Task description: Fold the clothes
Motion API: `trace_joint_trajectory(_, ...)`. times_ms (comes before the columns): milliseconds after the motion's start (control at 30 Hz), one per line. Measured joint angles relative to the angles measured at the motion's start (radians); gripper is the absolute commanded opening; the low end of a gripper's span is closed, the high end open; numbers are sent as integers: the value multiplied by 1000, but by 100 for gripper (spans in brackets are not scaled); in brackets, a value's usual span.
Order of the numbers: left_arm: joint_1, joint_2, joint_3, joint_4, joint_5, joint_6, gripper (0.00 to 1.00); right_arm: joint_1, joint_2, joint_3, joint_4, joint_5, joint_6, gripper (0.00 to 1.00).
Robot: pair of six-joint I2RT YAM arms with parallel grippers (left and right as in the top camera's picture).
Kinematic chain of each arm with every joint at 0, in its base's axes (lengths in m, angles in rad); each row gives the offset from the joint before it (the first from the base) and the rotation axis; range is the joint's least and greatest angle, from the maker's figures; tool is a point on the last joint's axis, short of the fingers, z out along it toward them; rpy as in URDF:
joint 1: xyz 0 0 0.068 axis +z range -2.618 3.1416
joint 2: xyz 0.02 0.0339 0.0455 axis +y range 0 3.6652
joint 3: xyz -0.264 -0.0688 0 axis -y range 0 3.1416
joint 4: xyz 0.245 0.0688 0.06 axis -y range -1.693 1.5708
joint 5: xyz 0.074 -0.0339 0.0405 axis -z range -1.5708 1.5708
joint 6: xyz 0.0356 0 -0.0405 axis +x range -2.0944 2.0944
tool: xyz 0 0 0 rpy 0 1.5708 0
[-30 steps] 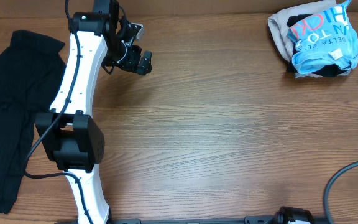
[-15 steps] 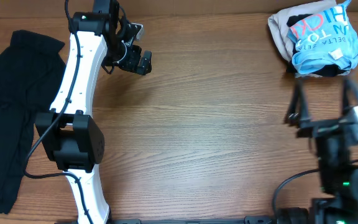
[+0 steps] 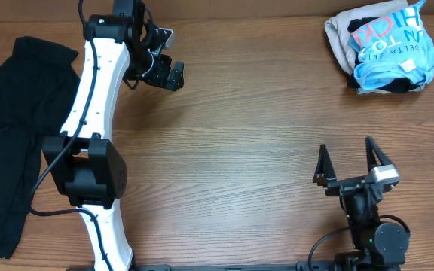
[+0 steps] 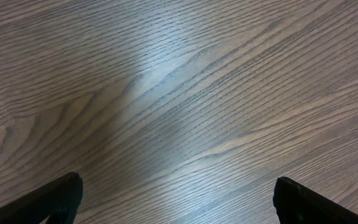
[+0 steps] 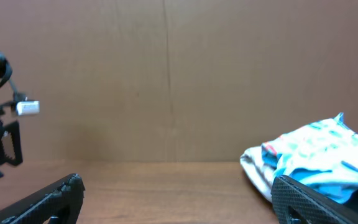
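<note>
Shows a light blue cotton T-shirt with white and red-orange lettering [image 3: 394, 49], unfolded and bunched in a heap on the brown wood-grain surface [image 3: 239, 128]. Sits on a beige cloth [image 3: 339, 38], with a strip of dark fabric [image 3: 390, 86] peeking out along the T-shirt's near edge. Places the left pincer [image 3: 168, 74] well to the left of the T-shirt, released, fingers spread wide over bare wood and holding nothing. Places the right pincer [image 3: 346, 147] well apart from the T-shirt on its near side and a little to its left, likewise released and empty, facing the heap. Leaves a large black garment [image 3: 10, 143] spread flat far to the left of the T-shirt, beyond the left arm.
</note>
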Motion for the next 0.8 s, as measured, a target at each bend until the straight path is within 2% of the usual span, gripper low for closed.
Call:
trace_joint_trajectory(100,0,0,0,0,0,0,100,0,-43,-43,-4,-1,-1,100)
trace_joint_trajectory(467,0,0,0,0,0,0,100,1,-89,-51,-251,-8,0,100)
trace_joint_trajectory(800,0,0,0,0,0,0,100,1,-89,-51,-253,-7,0,100)
